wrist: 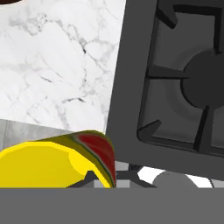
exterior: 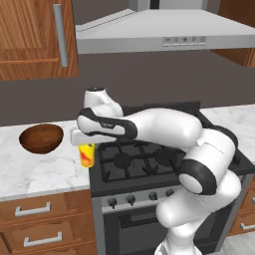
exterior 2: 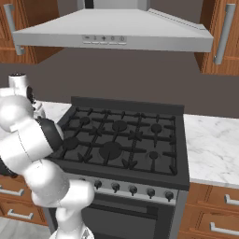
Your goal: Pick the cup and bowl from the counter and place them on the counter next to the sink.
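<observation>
With the gripper (exterior: 87,145) clamped on the cup (exterior: 87,154) and holding it above the counter (exterior: 35,167) edge beside the stove (exterior: 149,157), the arm should carry it upright, clear of the bowl (exterior: 41,138), toward the sink-side counter.

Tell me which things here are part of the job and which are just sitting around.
Job:
cup, held in the shut claw
bowl, on the counter

Just there:
stove
range hood
wall cabinets
drawers
</observation>
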